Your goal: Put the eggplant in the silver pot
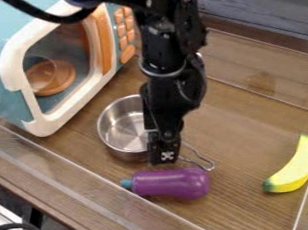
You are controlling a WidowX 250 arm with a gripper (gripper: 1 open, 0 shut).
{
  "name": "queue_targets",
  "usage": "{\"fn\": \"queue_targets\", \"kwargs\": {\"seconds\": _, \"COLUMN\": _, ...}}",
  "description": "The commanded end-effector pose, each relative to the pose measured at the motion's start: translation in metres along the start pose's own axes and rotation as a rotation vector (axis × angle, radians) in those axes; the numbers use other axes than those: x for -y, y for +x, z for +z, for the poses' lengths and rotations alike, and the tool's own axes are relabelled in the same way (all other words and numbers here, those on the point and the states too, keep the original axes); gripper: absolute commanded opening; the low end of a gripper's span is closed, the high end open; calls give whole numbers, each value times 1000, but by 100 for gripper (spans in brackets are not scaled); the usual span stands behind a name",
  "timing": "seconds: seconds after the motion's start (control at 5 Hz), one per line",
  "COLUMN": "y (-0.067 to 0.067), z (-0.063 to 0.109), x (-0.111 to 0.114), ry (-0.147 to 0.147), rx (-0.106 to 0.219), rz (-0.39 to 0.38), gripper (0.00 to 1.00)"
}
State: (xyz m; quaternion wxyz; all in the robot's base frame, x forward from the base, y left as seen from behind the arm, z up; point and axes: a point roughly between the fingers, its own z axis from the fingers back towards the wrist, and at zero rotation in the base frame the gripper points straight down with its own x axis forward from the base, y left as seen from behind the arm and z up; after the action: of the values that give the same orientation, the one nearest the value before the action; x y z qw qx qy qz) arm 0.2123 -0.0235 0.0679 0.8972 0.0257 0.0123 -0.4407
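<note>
The purple eggplant point(171, 184) lies on its side on the wooden table near the front edge, its teal stem cap pointing left. Just behind it stands the silver pot point(122, 127), round and shiny, with its wire loop handle point(201, 164) reaching right. My black gripper point(165, 149) points straight down at the pot's right rim, just above and behind the eggplant. Its fingers stand open with nothing between them. The arm hides part of the pot's right side.
A yellow banana point(293, 165) lies at the front right. A toy oven point(39, 71) in teal, cream and orange stands at the left with its door closed. A clear wall point(68, 179) runs along the front edge of the table.
</note>
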Motion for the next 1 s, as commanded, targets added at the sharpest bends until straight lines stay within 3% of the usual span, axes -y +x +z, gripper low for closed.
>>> {"fn": "queue_targets", "kwargs": {"seconds": 0.0, "y": 5, "z": -2, "x": 0, "ry": 22, "rx": 18, "rz": 14, "gripper": 100}}
{"fn": "queue_targets", "kwargs": {"seconds": 0.4, "y": 8, "z": -4, "x": 13, "ry": 24, "rx": 25, "rz": 66, "gripper": 100}}
{"fn": "queue_targets", "kwargs": {"seconds": 0.6, "y": 11, "z": -12, "x": 18, "ry": 26, "rx": 33, "rz": 0, "gripper": 100}}
{"fn": "queue_targets", "kwargs": {"seconds": 0.8, "y": 15, "z": -21, "x": 22, "ry": 31, "rx": 41, "rz": -59, "gripper": 0}}
